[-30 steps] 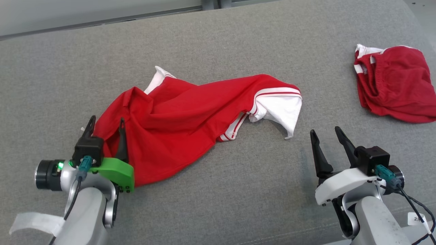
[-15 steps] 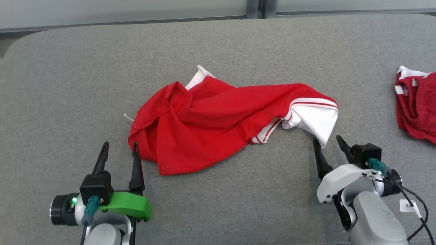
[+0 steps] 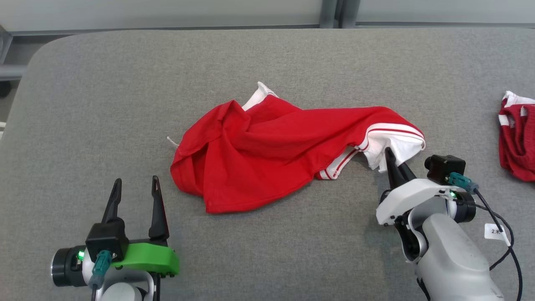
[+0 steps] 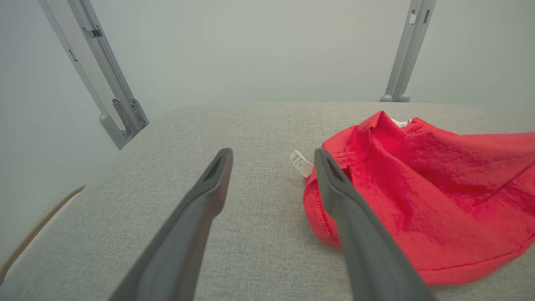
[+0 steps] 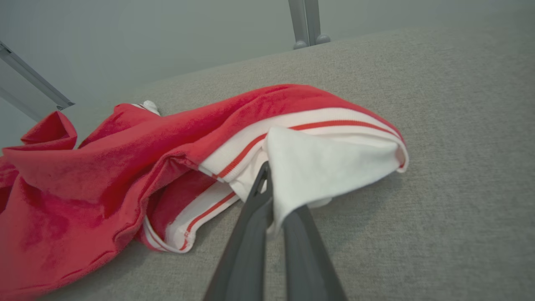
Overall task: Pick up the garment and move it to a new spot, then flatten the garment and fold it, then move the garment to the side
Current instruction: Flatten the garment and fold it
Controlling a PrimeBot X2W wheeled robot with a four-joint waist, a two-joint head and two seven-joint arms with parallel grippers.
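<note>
The right end effector [image 3: 395,161] is pinching the white corner of the red garment [image 3: 267,154], which is lying crumpled in the middle of the gray tabletop [image 3: 125,83]. The left end effector [image 3: 136,179] is sitting spread wide near its left edge.

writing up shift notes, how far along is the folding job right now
Barely begun. Done: nothing visible; the red garment with white striped trim lies crumpled on the grey fabric surface. In hand: the right hand is shut on its white corner, the grasp for the pick-up; the left hand is open near the red hem. Left: lifting and moving, flattening, folding, setting aside.
</note>
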